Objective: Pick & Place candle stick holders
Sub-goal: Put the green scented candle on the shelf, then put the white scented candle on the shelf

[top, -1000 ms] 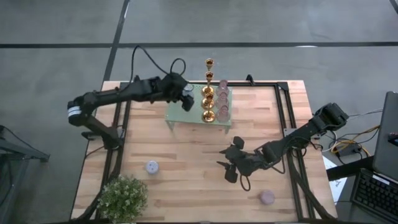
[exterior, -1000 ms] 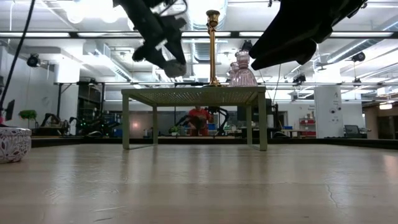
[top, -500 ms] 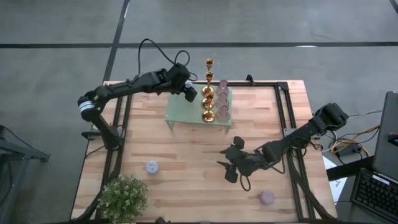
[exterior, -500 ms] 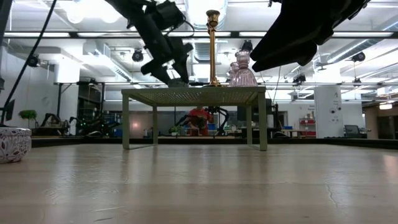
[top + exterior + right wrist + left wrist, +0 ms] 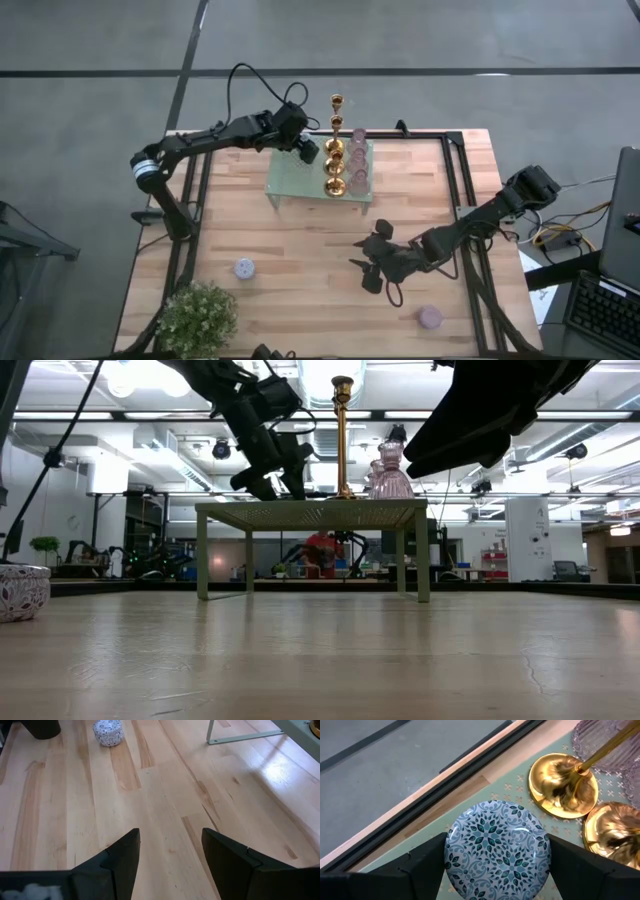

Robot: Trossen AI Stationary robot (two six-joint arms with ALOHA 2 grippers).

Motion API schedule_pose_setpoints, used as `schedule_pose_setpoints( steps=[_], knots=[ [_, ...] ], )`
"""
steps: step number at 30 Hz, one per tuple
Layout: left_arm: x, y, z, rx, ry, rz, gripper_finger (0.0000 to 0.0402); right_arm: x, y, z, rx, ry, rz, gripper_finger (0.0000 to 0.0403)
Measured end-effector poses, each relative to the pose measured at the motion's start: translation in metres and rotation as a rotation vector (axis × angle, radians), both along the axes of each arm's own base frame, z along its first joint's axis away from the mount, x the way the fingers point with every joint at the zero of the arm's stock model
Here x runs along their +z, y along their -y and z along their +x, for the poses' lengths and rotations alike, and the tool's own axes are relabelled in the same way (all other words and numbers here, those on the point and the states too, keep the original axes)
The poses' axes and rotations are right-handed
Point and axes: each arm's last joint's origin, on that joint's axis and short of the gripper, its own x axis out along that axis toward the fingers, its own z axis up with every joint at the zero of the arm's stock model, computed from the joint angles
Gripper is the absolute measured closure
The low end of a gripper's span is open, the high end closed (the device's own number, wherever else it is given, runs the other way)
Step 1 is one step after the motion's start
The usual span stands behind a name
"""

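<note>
- While my left pincer [image 5: 305, 150] hung over the rack [image 5: 285, 180], its fingers stood apart around a patterned cup [image 5: 497, 850]; I judged the cup to be resting on the rack, being set down or just let go.
- Three gold candlesticks [image 5: 335, 160] and several pink glass ones stood on the rack already, the nearest gold base just beside my cup.
- Two cups remained on the surface [image 5: 300, 260]: one blue [image 5: 244, 268] near the plant [image 5: 197, 318], one lilac [image 5: 430, 317] near my right pincer [image 5: 372, 265].
- That right pincer hovered over bare surface with its fingers apart, holding nothing.
</note>
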Motion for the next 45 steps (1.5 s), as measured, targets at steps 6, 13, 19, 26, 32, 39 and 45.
schedule_pose_setpoints(
  steps=[6, 13, 19, 26, 32, 39, 45],
  knots=[
    [-0.002, 0.000, 0.000, -0.001, 0.002, 0.002, 0.0092, 0.000, 0.000, 0.000, 0.000, 0.000, 0.000, 0.0197],
    [-0.002, 0.000, 0.001, -0.002, 0.007, 0.001, 0.0089, 0.000, 0.000, 0.000, 0.000, 0.001, 0.000, 0.0197],
    [-0.002, 0.001, 0.001, -0.012, 0.006, 0.006, 0.0076, 0.000, 0.000, 0.000, 0.000, 0.001, 0.000, 0.0197],
    [-0.002, 0.001, 0.002, -0.011, 0.010, 0.014, 0.0046, 0.000, 0.000, 0.000, -0.001, 0.001, 0.000, 0.0197],
    [0.014, 0.007, -0.008, -0.039, -0.012, 0.030, 0.0041, 0.000, 0.000, 0.000, -0.001, 0.001, 0.000, 0.0197],
    [0.037, 0.040, -0.037, -0.142, -0.107, 0.022, 0.0040, -0.001, 0.000, -0.001, 0.000, -0.003, -0.002, 0.0197],
    [0.052, 0.089, -0.059, -0.303, -0.198, 0.010, 0.0039, -0.003, 0.001, -0.002, -0.008, -0.005, 0.007, 0.0197]
  ],
)
